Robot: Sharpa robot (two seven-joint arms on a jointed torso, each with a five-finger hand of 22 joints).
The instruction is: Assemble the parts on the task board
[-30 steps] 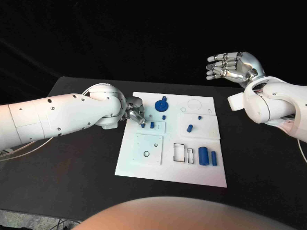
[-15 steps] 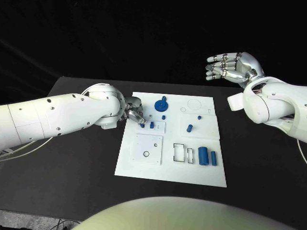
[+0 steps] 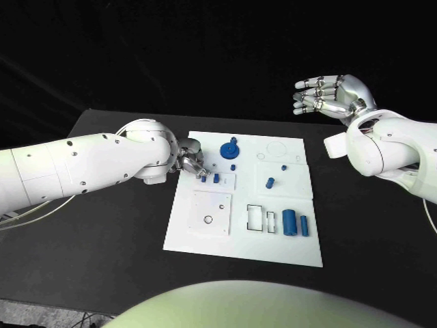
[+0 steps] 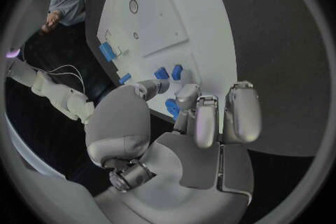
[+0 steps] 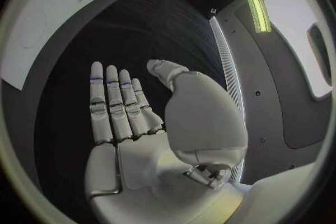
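The black bench [image 3: 100,225] carries the white task board [image 3: 243,232]. My left robot hand [image 3: 192,162] sits at the board's left edge, fingertips at the left one of 2 seated blue pegs [image 3: 216,179]. I judge it's in place; next my hand moves off it. My right robot hand [image 3: 327,94] hovers beyond the board's far right corner, fingers spread, holding nothing.

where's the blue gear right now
In the head view the gear sits at the far edge of the board, left of centre, just right of the left hand.
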